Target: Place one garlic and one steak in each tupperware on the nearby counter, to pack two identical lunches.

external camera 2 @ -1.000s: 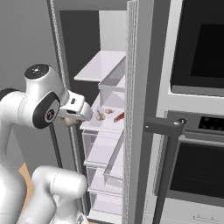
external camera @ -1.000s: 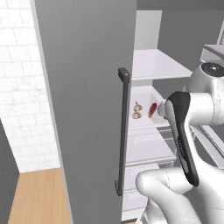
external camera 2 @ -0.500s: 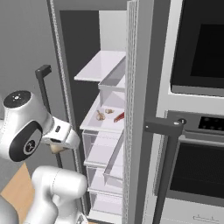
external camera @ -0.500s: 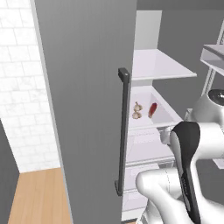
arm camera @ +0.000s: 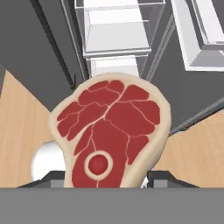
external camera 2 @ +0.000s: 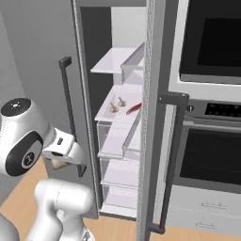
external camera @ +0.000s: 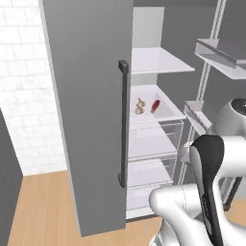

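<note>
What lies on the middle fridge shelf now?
Two garlic bulbs and one flat steak lie on the shelf. The open door hides the shelf's left part.

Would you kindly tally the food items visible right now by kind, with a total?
Garlic: 2, side by side on the fridge shelf
Steak: 2, one in the pincer, one on the shelf
Total: 4

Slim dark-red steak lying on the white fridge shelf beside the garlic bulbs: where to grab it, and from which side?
Probably pinch the flat, elongated dark-red steak across its narrow width near the middle, coming through the open fridge front and angled down. It lies flat on the white shelf, with the two off-white garlic bulbs close beside it, so stay clear of that side.
</note>
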